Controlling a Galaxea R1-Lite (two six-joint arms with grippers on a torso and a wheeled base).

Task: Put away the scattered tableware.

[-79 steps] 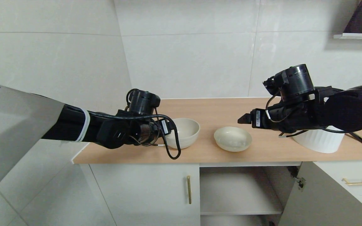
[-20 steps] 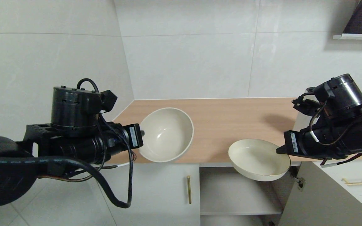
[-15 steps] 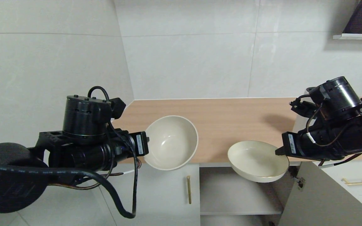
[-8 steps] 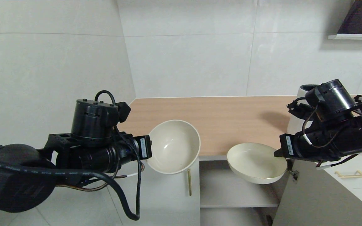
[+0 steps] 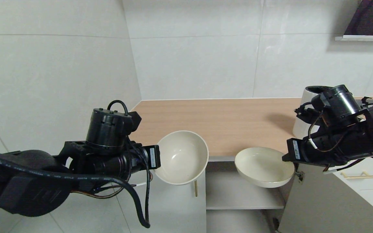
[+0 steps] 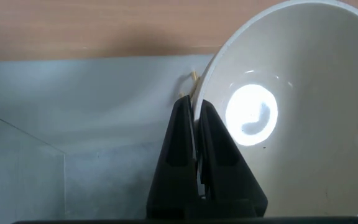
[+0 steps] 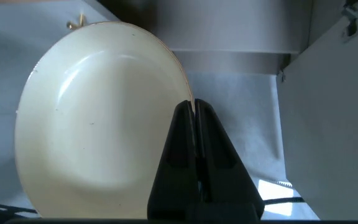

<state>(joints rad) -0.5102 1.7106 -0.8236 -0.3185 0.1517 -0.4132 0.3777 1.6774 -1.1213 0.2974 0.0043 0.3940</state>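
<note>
Before the tabletop (image 5: 225, 119) edge, deep bowl (image 5: 181, 157): round, glossy cream, airborne by the closed cabinet door (image 5: 173, 207).
Shallow dish (image 5: 264, 166): smooth cream, thin gold-toned rim, airborne before the open shelf (image 5: 238, 195).
Left claw (image 6: 194, 121): you had it clenched on the deep bowl's rim.
Right claw (image 7: 193, 115): clenched on the shallow dish's rim.
Stickers (image 5: 154, 156): white, print unreadable.

No legible text, number or sign recorded: the left wrist sticker (image 5: 154, 157) and right wrist sticker (image 5: 295, 149), both white, carry print too small to read.
</note>
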